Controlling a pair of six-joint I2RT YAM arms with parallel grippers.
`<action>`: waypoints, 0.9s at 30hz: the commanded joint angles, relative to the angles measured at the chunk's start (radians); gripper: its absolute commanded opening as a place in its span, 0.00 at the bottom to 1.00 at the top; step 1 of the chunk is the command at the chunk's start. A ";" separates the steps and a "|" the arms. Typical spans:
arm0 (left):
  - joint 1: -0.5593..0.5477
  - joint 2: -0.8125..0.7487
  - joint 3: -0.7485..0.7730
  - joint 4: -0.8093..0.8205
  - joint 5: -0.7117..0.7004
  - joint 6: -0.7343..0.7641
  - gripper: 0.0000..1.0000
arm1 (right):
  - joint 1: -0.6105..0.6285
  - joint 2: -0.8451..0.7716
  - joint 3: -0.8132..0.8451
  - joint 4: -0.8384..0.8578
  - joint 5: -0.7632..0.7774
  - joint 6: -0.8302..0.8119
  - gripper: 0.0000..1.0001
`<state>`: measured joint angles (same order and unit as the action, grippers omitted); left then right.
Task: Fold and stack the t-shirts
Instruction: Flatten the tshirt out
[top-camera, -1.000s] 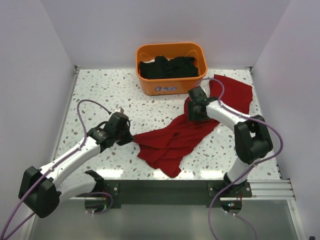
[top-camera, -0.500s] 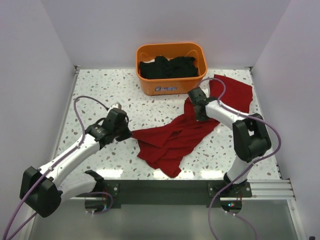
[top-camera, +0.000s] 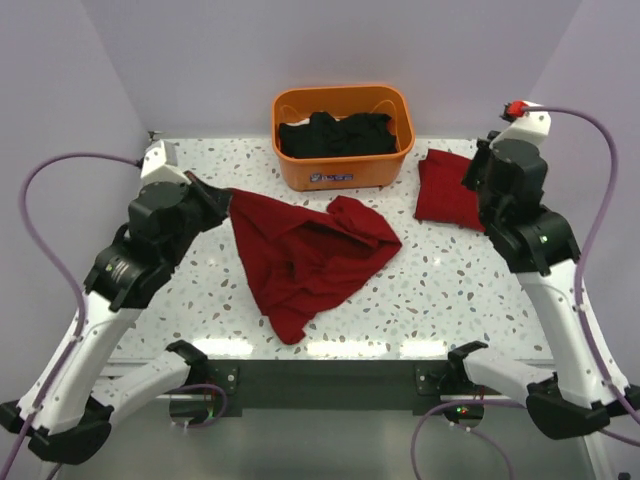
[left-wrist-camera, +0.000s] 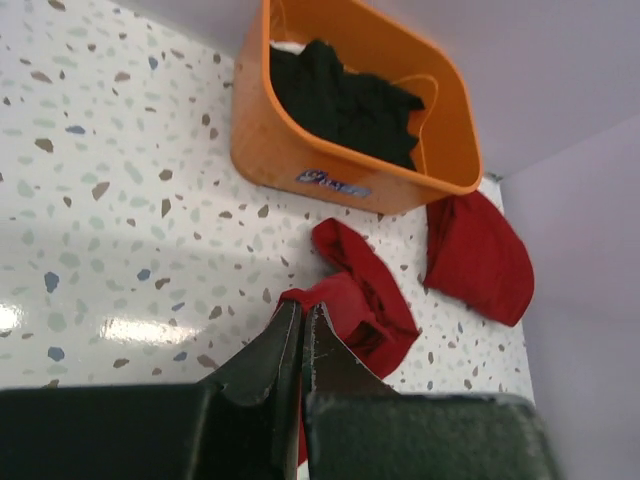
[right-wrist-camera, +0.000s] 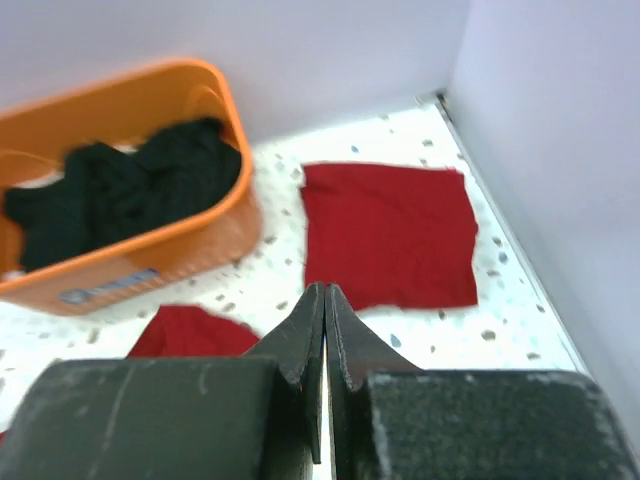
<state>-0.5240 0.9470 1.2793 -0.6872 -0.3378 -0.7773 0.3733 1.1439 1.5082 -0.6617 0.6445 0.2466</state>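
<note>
A crumpled dark-red t-shirt (top-camera: 305, 255) lies mid-table, one edge lifted toward the left. My left gripper (top-camera: 224, 200) is raised above the table's left side and shut on that edge; in the left wrist view red cloth (left-wrist-camera: 360, 290) sits pinched at the tips of the left gripper (left-wrist-camera: 303, 312). A second t-shirt (top-camera: 447, 190) lies folded into a flat rectangle at the back right, also seen as a neat square (right-wrist-camera: 390, 235). My right gripper (top-camera: 474, 176) hangs raised near it, and its shut jaws (right-wrist-camera: 325, 292) hold nothing.
An orange basket (top-camera: 343, 170) with black clothes inside stands at the back centre, behind the crumpled shirt and left of the folded one. White walls close in the speckled table (top-camera: 450, 290) on the left, back and right.
The shirt was stretched low between both grippers. Now the right gripper has shut and risen to the back right, the left has lifted the cloth up and left, and a folded shirt lies at back right.
</note>
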 joint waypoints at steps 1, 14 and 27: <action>0.009 -0.054 0.016 -0.058 -0.099 0.023 0.00 | -0.001 0.001 -0.017 -0.087 -0.191 -0.038 0.00; 0.009 -0.102 -0.530 -0.141 -0.027 -0.214 0.00 | 0.303 0.526 -0.039 0.143 -0.563 0.068 0.65; 0.009 -0.162 -0.610 -0.175 -0.026 -0.240 0.00 | 0.518 1.065 0.417 -0.070 -0.151 0.072 0.94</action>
<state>-0.5228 0.7944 0.6632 -0.8543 -0.3504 -0.9958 0.8619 2.1769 1.8584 -0.6487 0.3439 0.3130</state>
